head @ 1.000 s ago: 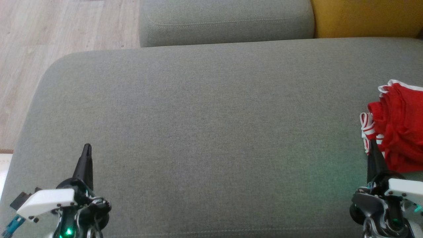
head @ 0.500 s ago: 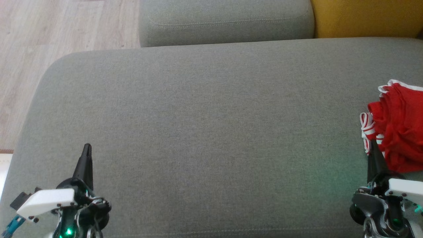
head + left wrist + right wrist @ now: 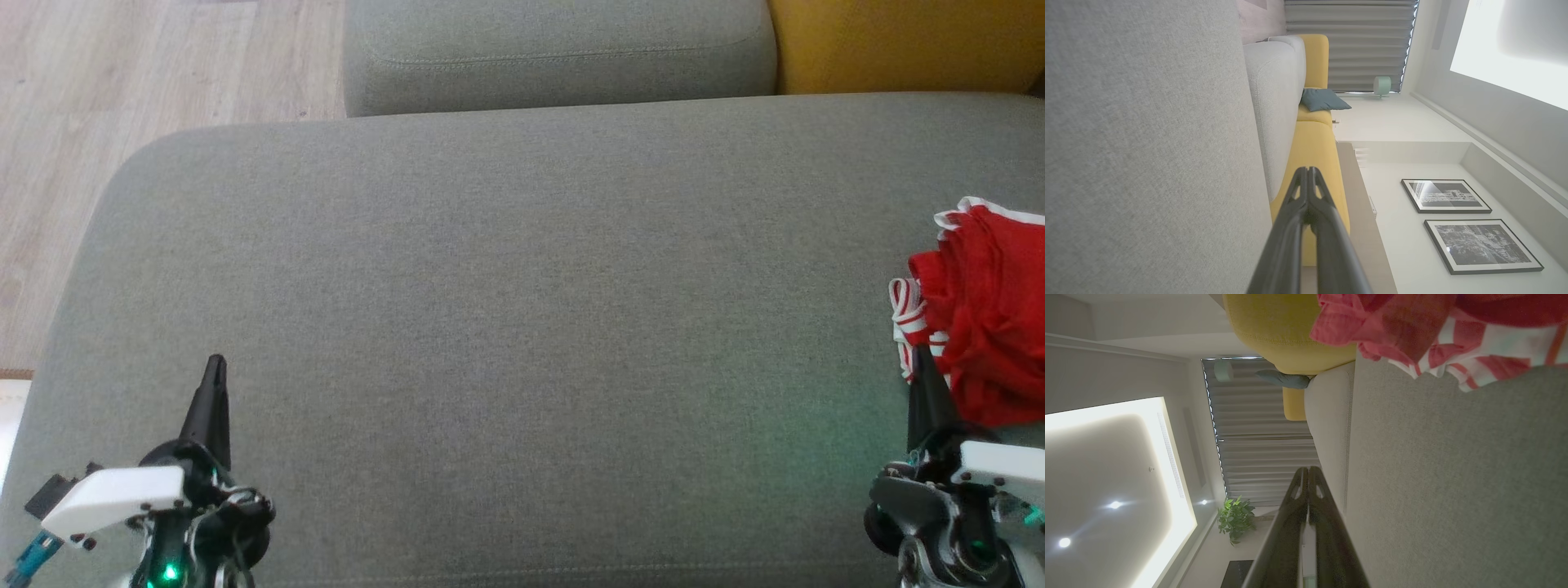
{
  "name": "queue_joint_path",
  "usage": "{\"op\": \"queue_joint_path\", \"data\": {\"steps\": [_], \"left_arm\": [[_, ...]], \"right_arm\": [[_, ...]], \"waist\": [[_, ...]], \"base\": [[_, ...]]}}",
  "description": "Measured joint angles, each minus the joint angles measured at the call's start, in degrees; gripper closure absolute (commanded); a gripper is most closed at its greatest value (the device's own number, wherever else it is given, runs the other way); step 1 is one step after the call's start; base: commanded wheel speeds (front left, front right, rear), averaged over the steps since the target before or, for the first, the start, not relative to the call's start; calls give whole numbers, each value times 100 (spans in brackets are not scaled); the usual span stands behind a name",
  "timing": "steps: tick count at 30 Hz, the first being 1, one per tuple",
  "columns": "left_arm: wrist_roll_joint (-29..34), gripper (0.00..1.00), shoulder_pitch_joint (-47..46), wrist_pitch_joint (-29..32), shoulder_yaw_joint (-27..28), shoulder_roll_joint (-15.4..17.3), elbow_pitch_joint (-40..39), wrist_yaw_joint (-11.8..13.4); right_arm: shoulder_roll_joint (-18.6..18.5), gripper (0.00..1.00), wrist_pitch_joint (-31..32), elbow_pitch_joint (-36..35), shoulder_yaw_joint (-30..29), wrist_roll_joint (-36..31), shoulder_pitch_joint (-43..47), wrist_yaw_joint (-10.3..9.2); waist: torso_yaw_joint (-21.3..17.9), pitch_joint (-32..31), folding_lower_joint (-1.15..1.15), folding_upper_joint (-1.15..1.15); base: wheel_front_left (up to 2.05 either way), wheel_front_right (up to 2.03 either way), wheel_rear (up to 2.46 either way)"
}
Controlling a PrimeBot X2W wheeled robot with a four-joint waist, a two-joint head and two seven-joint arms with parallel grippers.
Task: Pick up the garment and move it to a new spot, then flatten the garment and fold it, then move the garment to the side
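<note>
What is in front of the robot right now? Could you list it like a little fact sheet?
surface: grey sofa cushion
garment: red with white-striped trim, crumpled at the cushion's right edge
left fingers: shut, holding nothing, low on the left
right fingers: shut, holding nothing, tip beside the garment
background: yellow cushion, wooden floor
task stage: garment not yet picked up

left gripper (image 3: 215, 363): closed, pointing forward | right gripper (image 3: 923, 355): closed, apparently hovering

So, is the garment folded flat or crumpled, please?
Crumpled: the red garment lies bunched in uneven wrinkles on the cushion.
</note>
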Motion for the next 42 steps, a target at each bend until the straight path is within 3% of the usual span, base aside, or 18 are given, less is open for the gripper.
{"op": "queue_joint_path", "data": {"steps": [42], "left_arm": [[0, 100, 0, 0, 0, -1, 0, 0]], "right_arm": [[0, 100, 5, 0, -9, 0, 0, 0]], "waist": [[0, 0, 0, 0]], "base": [[0, 0, 0]]}}
